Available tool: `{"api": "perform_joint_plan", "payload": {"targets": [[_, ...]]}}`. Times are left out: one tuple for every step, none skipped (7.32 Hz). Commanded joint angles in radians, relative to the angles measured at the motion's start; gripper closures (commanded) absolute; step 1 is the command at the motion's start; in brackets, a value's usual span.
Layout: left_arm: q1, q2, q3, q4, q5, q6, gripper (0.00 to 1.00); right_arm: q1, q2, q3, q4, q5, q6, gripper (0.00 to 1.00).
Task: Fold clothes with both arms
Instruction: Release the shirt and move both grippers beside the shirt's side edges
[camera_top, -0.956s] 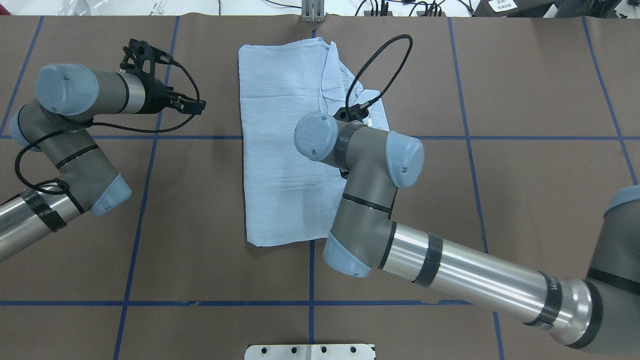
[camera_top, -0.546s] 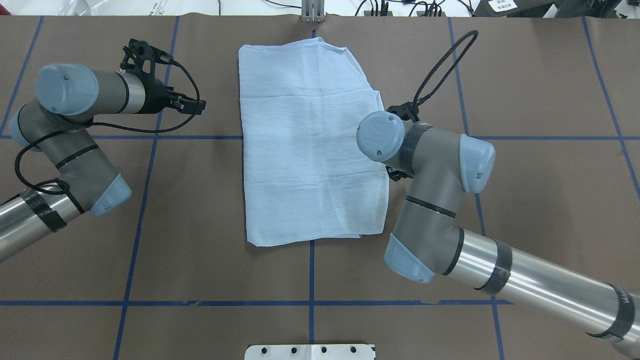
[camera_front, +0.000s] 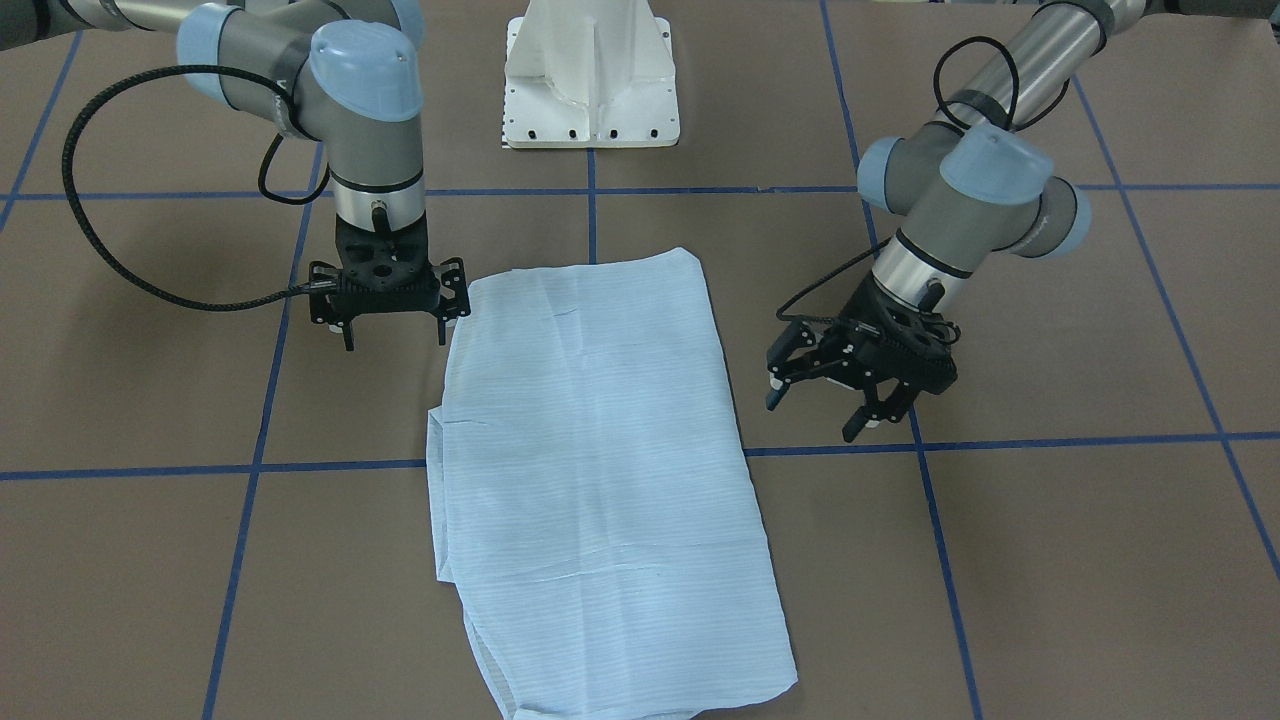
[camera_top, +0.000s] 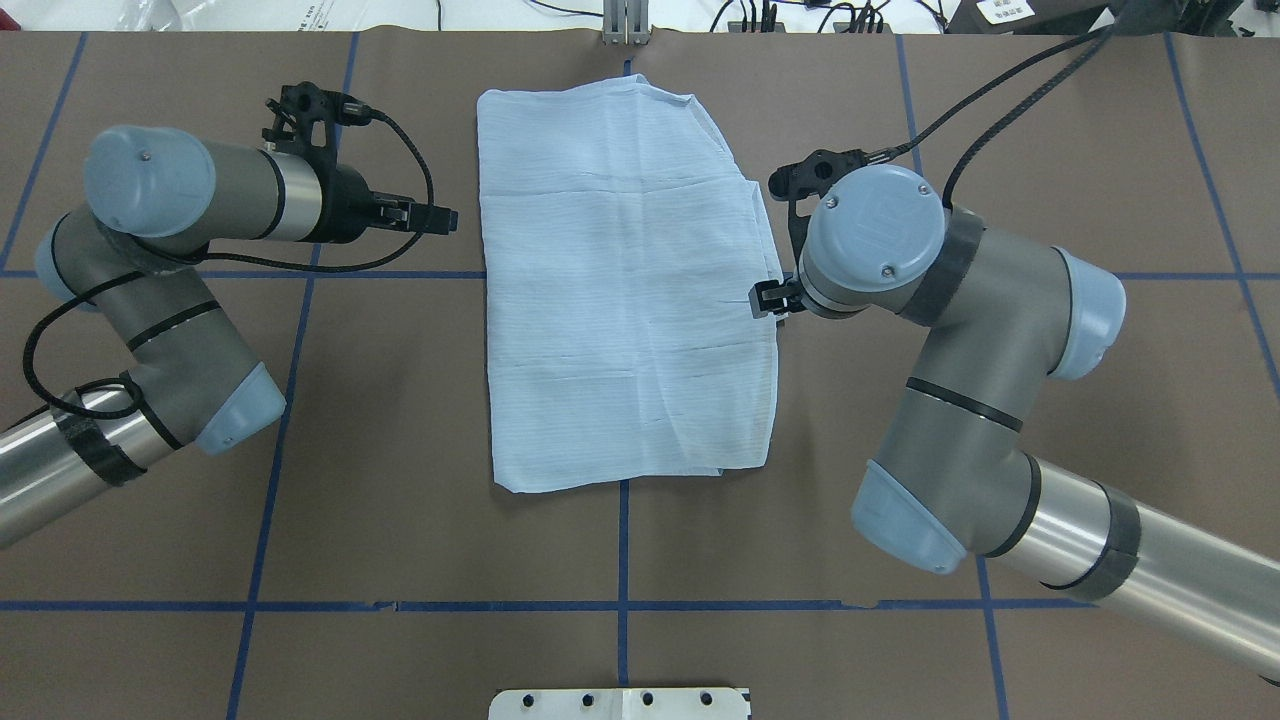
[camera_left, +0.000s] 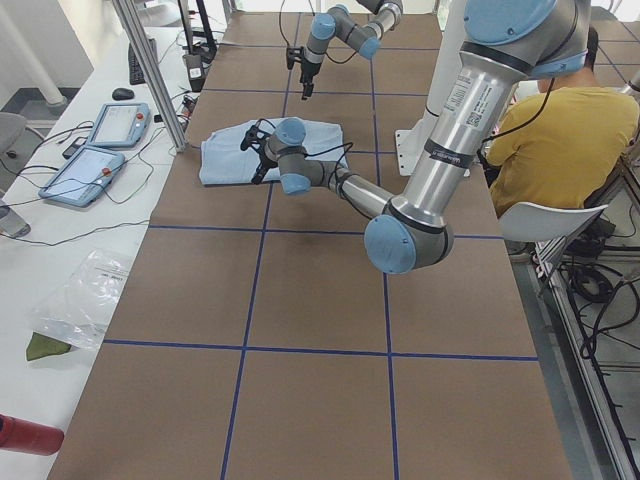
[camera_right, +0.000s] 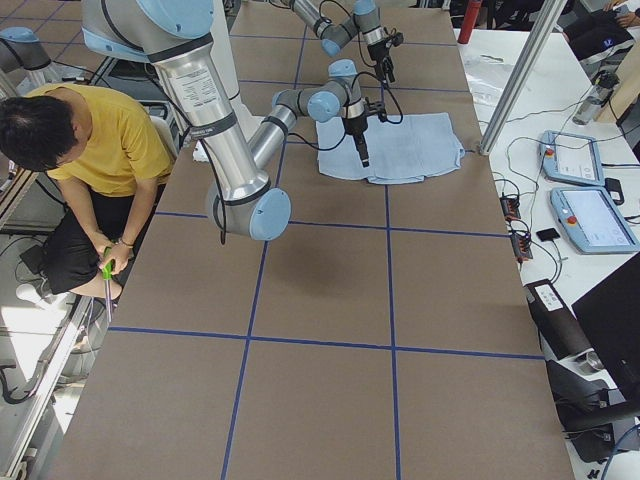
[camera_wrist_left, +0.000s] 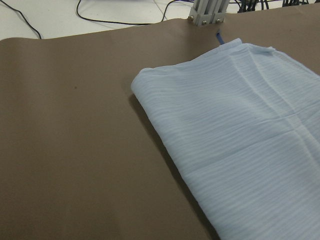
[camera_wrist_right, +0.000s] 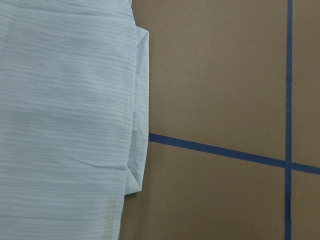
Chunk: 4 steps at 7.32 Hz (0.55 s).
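One shirt, two arms, two claws, one surface.
A single folded pale-blue shirt (camera_top: 620, 280) lies on the one brown surface (camera_top: 400, 520). Two arms reach in, the left arm (camera_top: 170, 310) and the right arm (camera_top: 960, 400). Each carries one claw, so there are two: the left claw (camera_front: 815, 415) and the right claw (camera_front: 394, 342). There is also one white pedestal base (camera_front: 590, 80), one seated person (camera_right: 100, 130) in yellow, and two tablet-like control pendants (camera_right: 570, 157) lying side by side.

The table (camera_top: 400, 520), apparently paper-covered and gridded with blue tape (camera_top: 622, 560), bears the folded pale-blue shirt (camera_top: 620, 300).
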Motion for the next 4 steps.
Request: {"api": "perform_joint_plan", "payload": {"targets": [[0.196,0.055,-0.231,0.224,0.125,-0.240,0.00,-0.001,-0.067,0.058,0.099,0.011,0.185,0.00],[0.298,0.064,-0.245,0.267,0.217,-0.334,0.00,-0.013,-0.071,0.050,0.131,0.008,0.220,0.00],[0.366,0.066,-0.238,0.286,0.265,-0.376,0.00,-0.015,-0.073,0.055,0.134,0.008,0.223,0.00],[0.410,0.060,-0.235,0.360,0.296,-0.419,0.00,-0.018,-0.073,0.055,0.134,0.006,0.237,0.00]]}}
